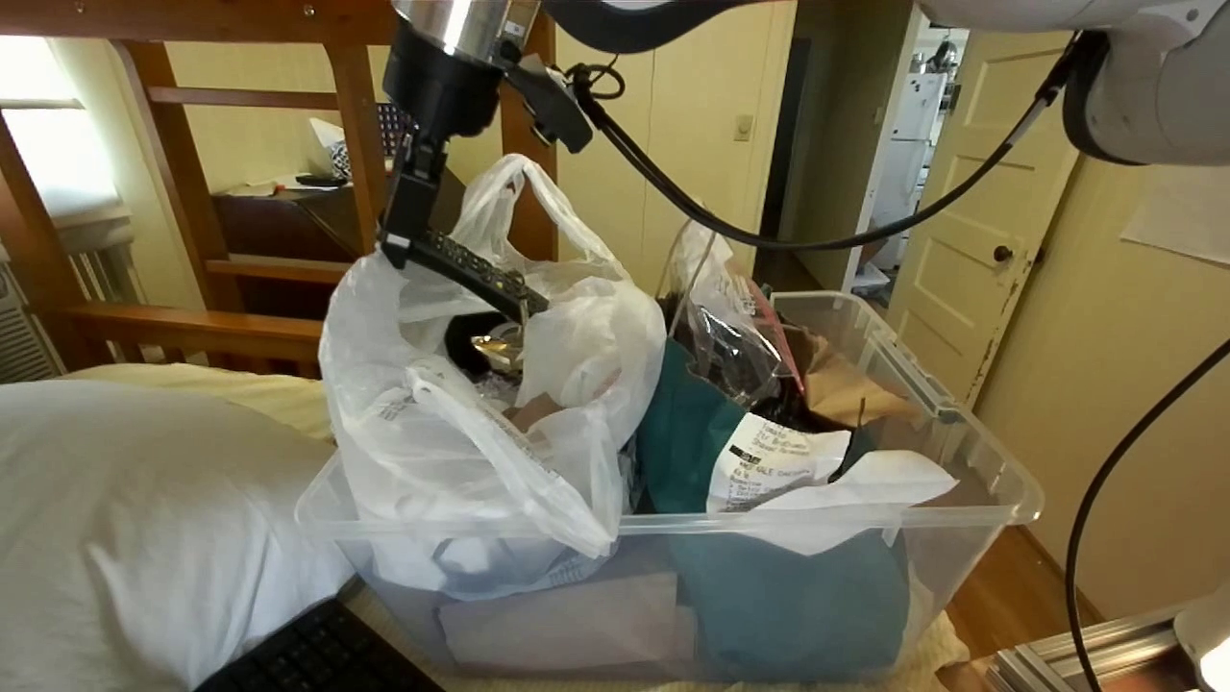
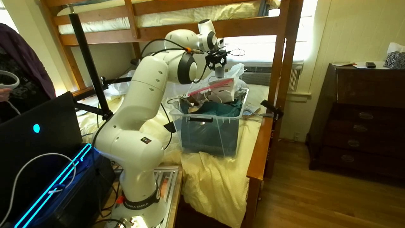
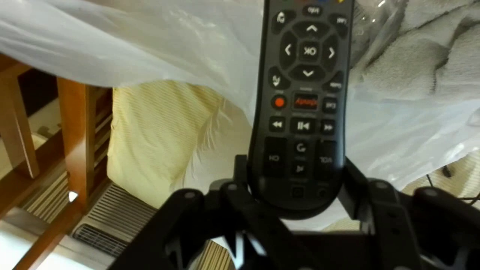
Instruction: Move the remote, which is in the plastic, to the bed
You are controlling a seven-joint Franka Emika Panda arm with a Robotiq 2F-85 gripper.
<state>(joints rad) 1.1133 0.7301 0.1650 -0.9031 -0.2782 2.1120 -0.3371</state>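
Observation:
The remote [image 1: 471,274] is black with many buttons. My gripper [image 1: 397,248] is shut on one end of it, a finger on each side. The remote slants down over the mouth of the plastic [image 1: 365,432], a crinkled white bag with loop handles; its far end is low within the opening. In the wrist view the remote [image 3: 303,112] points away from my gripper [image 3: 296,172], with the bag [image 3: 408,131] around it. The bed's puffy white bedding [image 1: 144,509] lies beside the bag. In an exterior view my gripper [image 2: 218,63] is above the bag [image 2: 238,70]; the remote can be made out there.
The bag stands in a clear storage bin [image 1: 826,522] with a teal bag [image 1: 687,432] and papers. A black keyboard [image 1: 317,654] lies at the bin's front. Wooden bed-frame posts [image 1: 351,144] rise behind my gripper. A yellow sheet [image 2: 218,186] covers the mattress.

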